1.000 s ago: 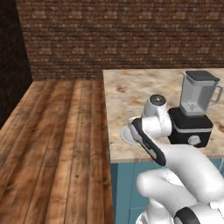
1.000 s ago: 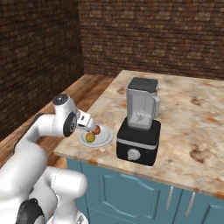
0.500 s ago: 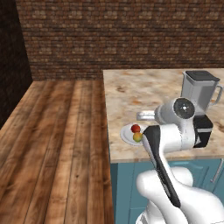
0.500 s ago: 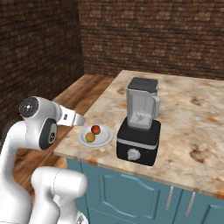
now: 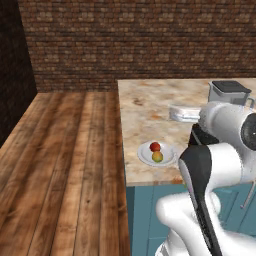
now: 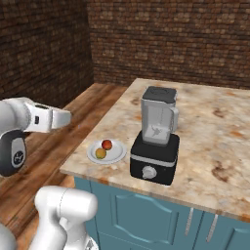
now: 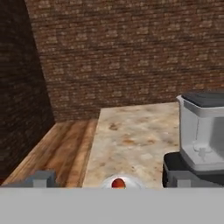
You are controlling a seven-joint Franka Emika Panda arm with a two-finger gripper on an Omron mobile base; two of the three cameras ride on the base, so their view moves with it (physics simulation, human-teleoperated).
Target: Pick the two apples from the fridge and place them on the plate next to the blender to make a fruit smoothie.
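Plate: the plate [image 6: 106, 152] sits on the stone counter [image 6: 210, 127], just beside the blender [image 6: 156, 134] on the side nearer the counter's corner.
Apples: the red apple [image 6: 107, 144] and the yellow-orange apple [image 6: 100, 153] both lie on the plate, touching or nearly so; the red one is farther from the counter's front edge.
Gripper: the gripper [image 7: 112, 180] is raised and well apart from the plate; its two finger tips [image 7: 41, 179] stand wide apart with nothing between them (open and empty).
Stage: judged from how things lie, both fruits are delivered; what is left is to clear away.
Doing it well: pull up and away from the blender, keeping the forearm [image 6: 46, 119] off the plate rim so neither apple rolls.
Risk: the plate is close to the counter's front edge; a nudge could tip it off.
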